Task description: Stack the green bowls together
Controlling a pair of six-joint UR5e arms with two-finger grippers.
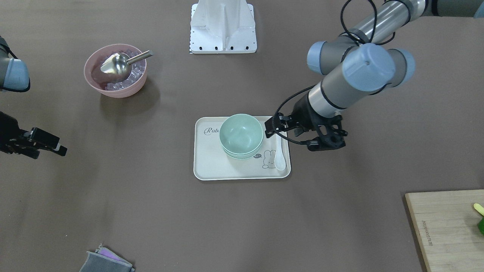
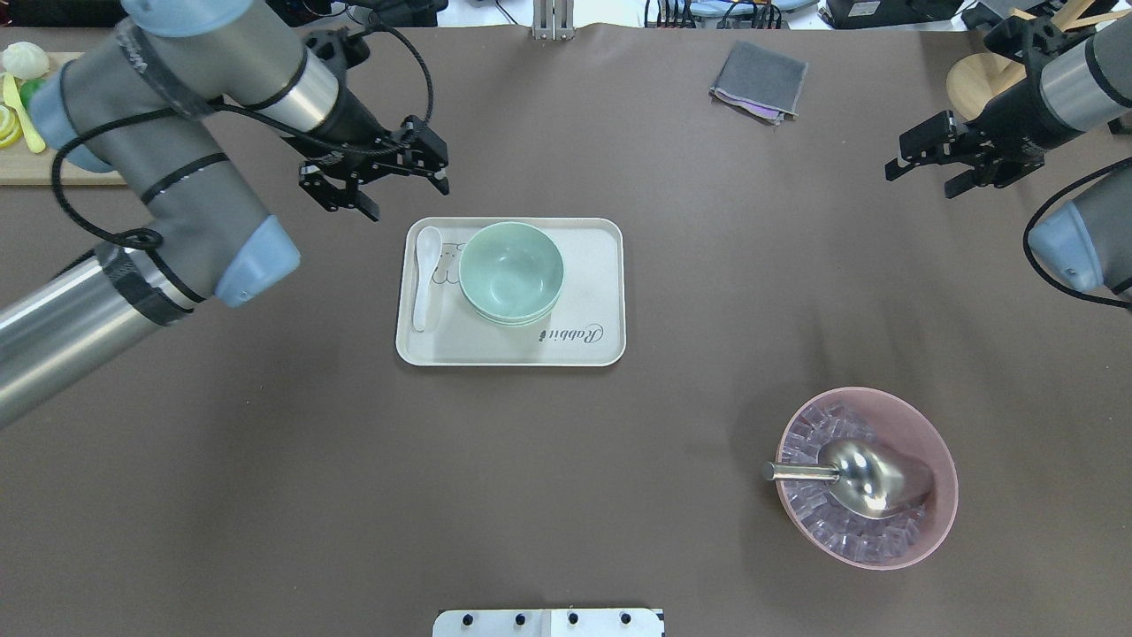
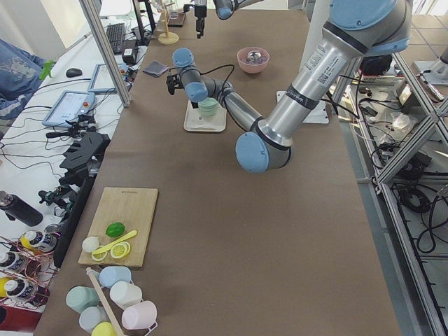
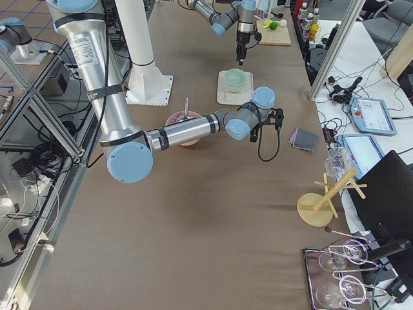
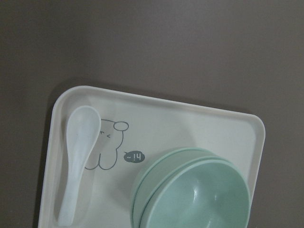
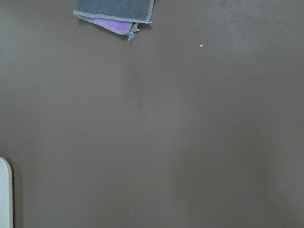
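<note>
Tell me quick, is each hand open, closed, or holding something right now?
Left hand: open, holding nothing.
Right hand: open, holding nothing.

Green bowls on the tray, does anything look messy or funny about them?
Nothing stands out. The green bowls sit nested in one upright stack on the tray, with the white spoon lying flat beside them, apart from the stack. Nothing is spilled or cracked that these views show.
</note>
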